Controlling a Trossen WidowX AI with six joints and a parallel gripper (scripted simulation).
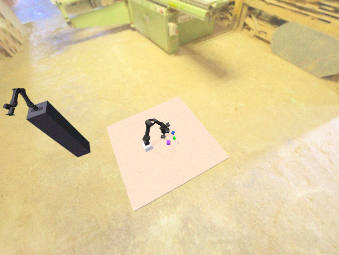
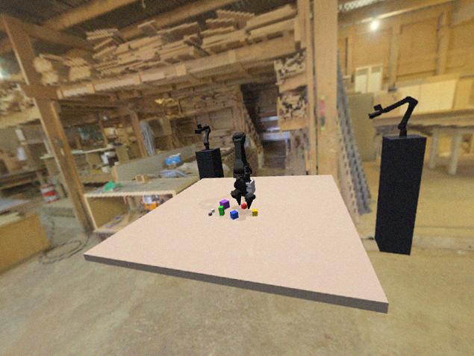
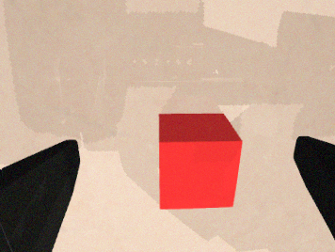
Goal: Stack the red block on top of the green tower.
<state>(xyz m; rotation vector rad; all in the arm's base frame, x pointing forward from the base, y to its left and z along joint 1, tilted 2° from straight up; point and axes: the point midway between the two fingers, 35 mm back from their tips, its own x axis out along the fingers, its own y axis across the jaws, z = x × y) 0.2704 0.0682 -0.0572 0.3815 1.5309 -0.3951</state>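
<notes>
The red block [image 2: 244,206] [image 3: 198,174] sits on the table top, between and just beyond the fingertips in the wrist view; the gripper mostly hides it in the top view. My gripper [image 2: 244,206] [image 3: 190,149] is open and empty, low over the red block, with a fingertip to either side of it and space on both sides. The green tower [image 1: 174,137] [image 2: 221,210] stands upright a short way from the gripper, between the blue and purple blocks. It is out of the wrist view.
A blue block [image 1: 173,132] [image 2: 233,214] and a purple block [image 1: 168,142] [image 2: 224,203] stand near the tower. A yellow block [image 2: 255,212] is near the red one. Two tiny pale and grey pieces [image 1: 174,143] [image 2: 210,213] lie beyond the tower.
</notes>
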